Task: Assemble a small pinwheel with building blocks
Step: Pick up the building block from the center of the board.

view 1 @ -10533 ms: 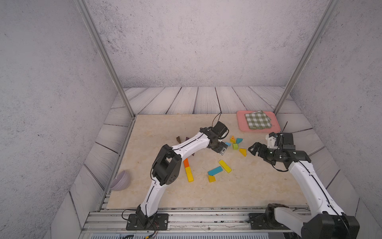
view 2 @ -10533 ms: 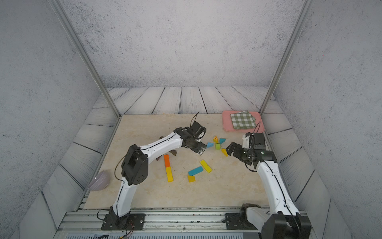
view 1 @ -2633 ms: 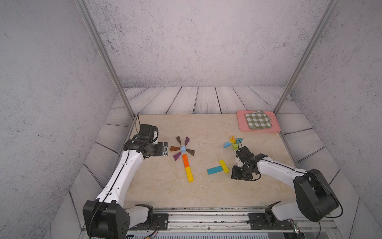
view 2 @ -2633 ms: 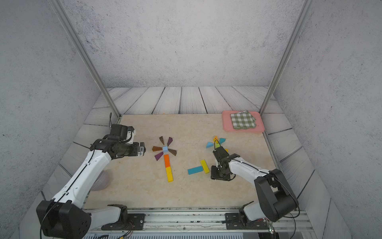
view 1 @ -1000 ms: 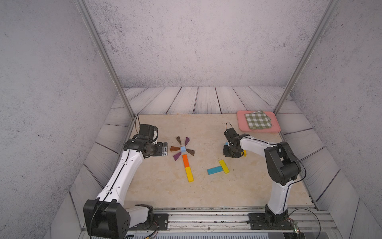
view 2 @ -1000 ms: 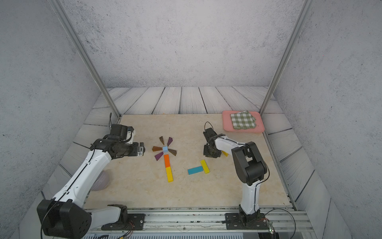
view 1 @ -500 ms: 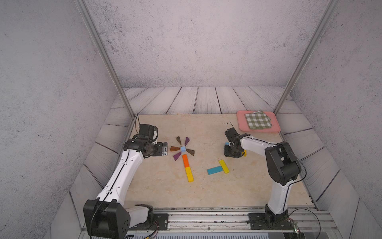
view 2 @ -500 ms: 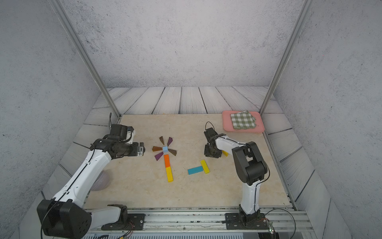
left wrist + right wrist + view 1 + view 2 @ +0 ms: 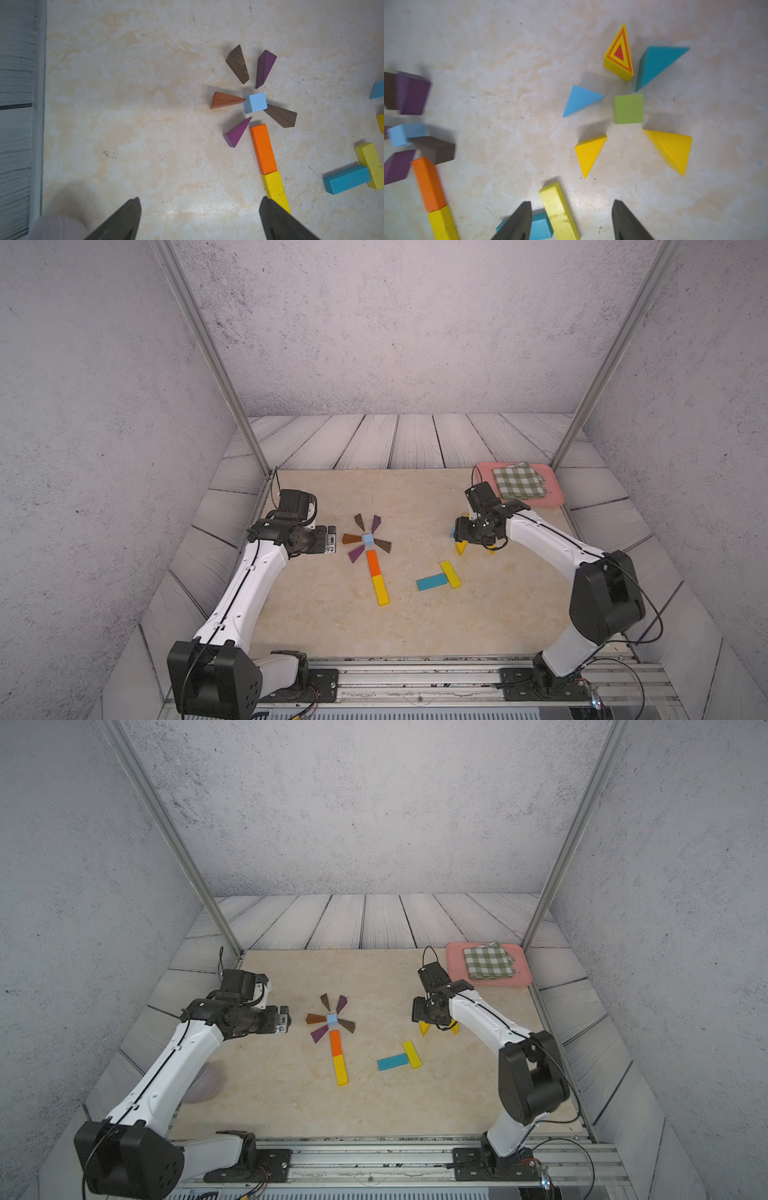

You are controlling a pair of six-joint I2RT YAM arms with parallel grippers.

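Note:
A light-blue cube (image 9: pixel 368 539) sits among brown and purple wedges, with an orange bar (image 9: pixel 373 563) and a yellow bar (image 9: pixel 380 590) lined up below it. My left gripper (image 9: pixel 200 198) hovers open and empty to the left of this pinwheel (image 9: pixel 330 539). In the right wrist view a green cube (image 9: pixel 628 108) has blue and yellow triangles around it, among them a yellow triangle (image 9: pixel 589 154). My right gripper (image 9: pixel 571 202) stands open above that cluster and holds nothing; it hides most of the cluster in both top views. A loose yellow bar (image 9: pixel 450 574) touches a teal bar (image 9: pixel 431 581).
A pink tray (image 9: pixel 557 499) with a green-checked cloth (image 9: pixel 518 485) stands at the back right corner. A pale lilac bowl (image 9: pixel 203 1085) sits on the mat's left edge beside the left arm. Metal posts rise at both back corners.
My right gripper's jaws have opened over the triangle cluster, and a yellow triangle now lies free beside the green cube. The left arm has moved up and to the left.

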